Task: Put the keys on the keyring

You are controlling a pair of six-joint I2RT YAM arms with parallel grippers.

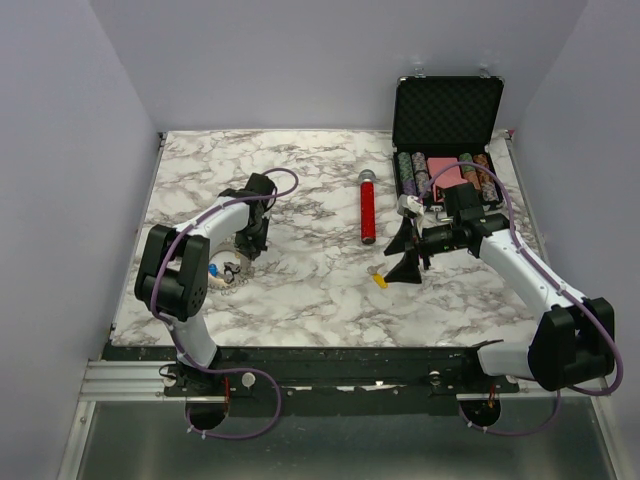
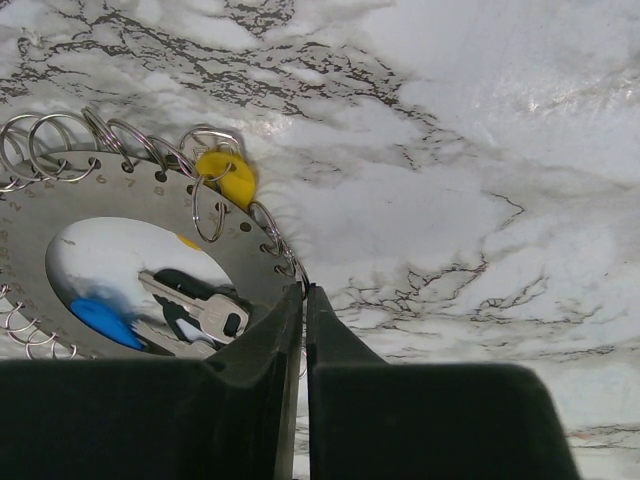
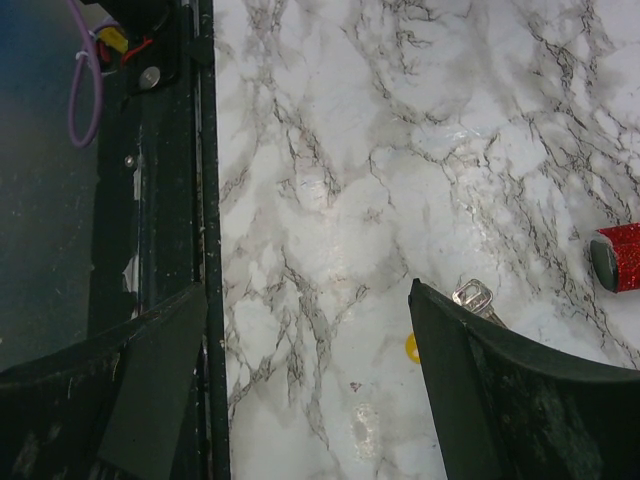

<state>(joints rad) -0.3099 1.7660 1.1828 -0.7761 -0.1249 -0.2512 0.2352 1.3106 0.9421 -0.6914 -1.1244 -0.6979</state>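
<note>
The keyring [image 2: 120, 195] is a flat grey ring with wire loops round its rim, and it lies on the marble at the left [image 1: 228, 274]. One loop carries a yellow-headed key [image 2: 230, 177]. Inside the ring lie a blue-headed key [image 2: 100, 320] and a silver key [image 2: 195, 305]. My left gripper [image 2: 303, 290] is closed to a thin slit on the ring's rim, by a wire loop. My right gripper [image 1: 397, 257] hangs open over the table middle [image 3: 305, 290]. A loose yellow-headed key [image 3: 474, 297] lies partly hidden behind its right finger, seen from above by the fingertips [image 1: 380, 281].
A red cylinder with a silver cap [image 1: 368, 207] lies in the middle of the table. An open black case [image 1: 447, 110] with striped poker chips stands at the back right. The table's black front rail [image 3: 170, 180] runs close to the right gripper.
</note>
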